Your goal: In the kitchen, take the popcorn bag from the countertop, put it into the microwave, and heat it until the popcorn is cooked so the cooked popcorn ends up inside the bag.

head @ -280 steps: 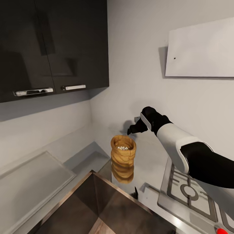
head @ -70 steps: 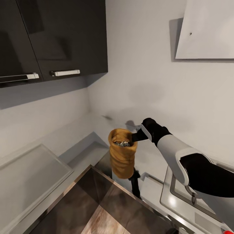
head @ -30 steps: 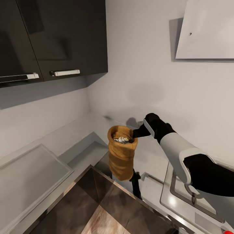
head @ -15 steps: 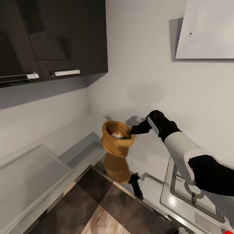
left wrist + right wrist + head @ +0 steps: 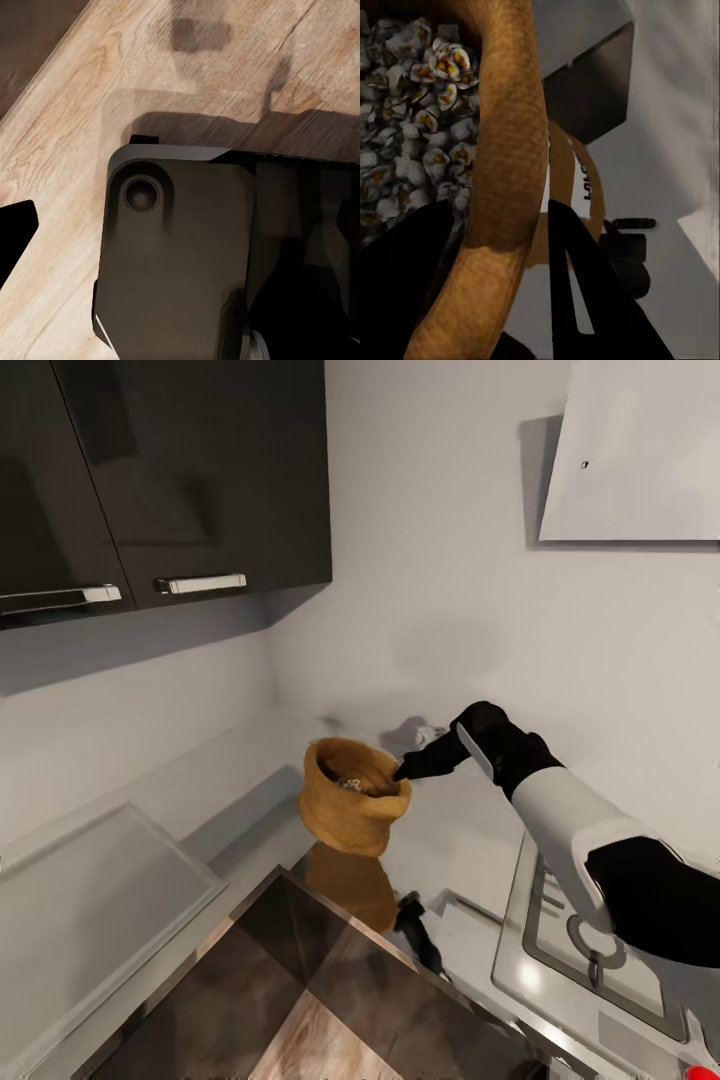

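Grey counter (image 5: pixel 470 840) in the corner under dark cabinets (image 5: pixel 160 480): the popcorn bag (image 5: pixel 350 810) hangs above it.
Right pincer (image 5: pixel 408 768) clamps the bag's rim; its wrist camera shows popcorn (image 5: pixel 412 127) inside. Left wrist sees wood floor (image 5: pixel 67 112); that pincer's state is unclear.

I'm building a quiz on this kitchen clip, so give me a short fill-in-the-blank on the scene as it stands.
1. The right gripper pinches the ____ of the popcorn bag.
2. Inside the bag lies ____.
3. The bag hangs above the glossy ____, which mirrors it.
4. The wall cabinets at upper left are ____ in colour.

Missing words: rim; popcorn; countertop; dark
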